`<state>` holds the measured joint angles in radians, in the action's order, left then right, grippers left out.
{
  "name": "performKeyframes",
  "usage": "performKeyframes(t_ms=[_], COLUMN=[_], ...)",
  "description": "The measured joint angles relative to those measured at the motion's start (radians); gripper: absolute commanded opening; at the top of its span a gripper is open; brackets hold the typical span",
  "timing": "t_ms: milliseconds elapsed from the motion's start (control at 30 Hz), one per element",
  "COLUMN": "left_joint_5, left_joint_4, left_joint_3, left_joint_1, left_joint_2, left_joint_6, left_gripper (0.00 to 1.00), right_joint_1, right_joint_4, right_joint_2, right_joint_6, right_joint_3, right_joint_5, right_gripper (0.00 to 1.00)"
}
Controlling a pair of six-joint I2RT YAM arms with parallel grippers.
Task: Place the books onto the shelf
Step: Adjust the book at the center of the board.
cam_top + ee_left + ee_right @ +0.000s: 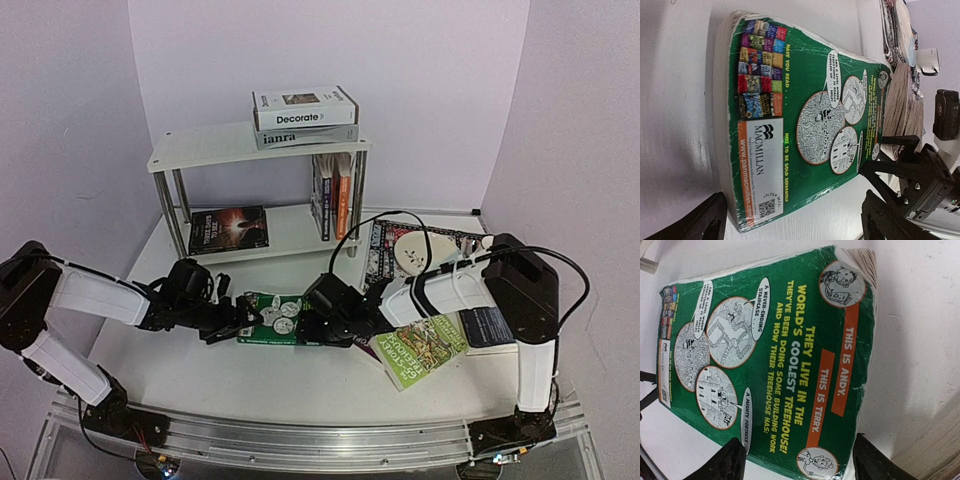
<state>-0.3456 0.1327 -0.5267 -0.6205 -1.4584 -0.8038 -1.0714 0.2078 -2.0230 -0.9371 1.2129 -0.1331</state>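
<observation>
- Paperback [272, 318]: green, back cover up, lying flat.
- Left gripper [235, 328] at its 9 o'clock, fingers wide.
- Right gripper [312, 325] at 3 o'clock, grip unclear.
- Shelf [200, 148] top: two books [303, 118].

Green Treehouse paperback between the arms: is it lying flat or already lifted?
Lying flat, back cover up. The green paperback rests on the table, no gap beneath in either wrist view.

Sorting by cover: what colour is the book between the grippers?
The book is green with orange bands and yellow lettering; clearest in the right wrist view.
</observation>
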Motion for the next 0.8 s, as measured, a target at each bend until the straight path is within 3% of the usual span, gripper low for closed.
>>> performKeyframes(t_ms=[433,800], left_joint_5=[-0.037,-0.086], left_joint_4=[-0.001,0.04], left_joint_3=[-0.009,0.011], left_joint_1=[0.021,-0.032], left_joint_2=[0.006,0.064], left_joint_6=[0.01,-0.073], left_gripper=[0.9,0.9], right_joint_1=[0.003,-0.024], right_joint_4=[-0.027,-0.083], right_joint_2=[0.022,0.282], right_joint_6=[0.048,0.106], right_joint_3=[0.006,-0.09], right_joint_5=[0.047,0.016], right_gripper=[0.66,0.66])
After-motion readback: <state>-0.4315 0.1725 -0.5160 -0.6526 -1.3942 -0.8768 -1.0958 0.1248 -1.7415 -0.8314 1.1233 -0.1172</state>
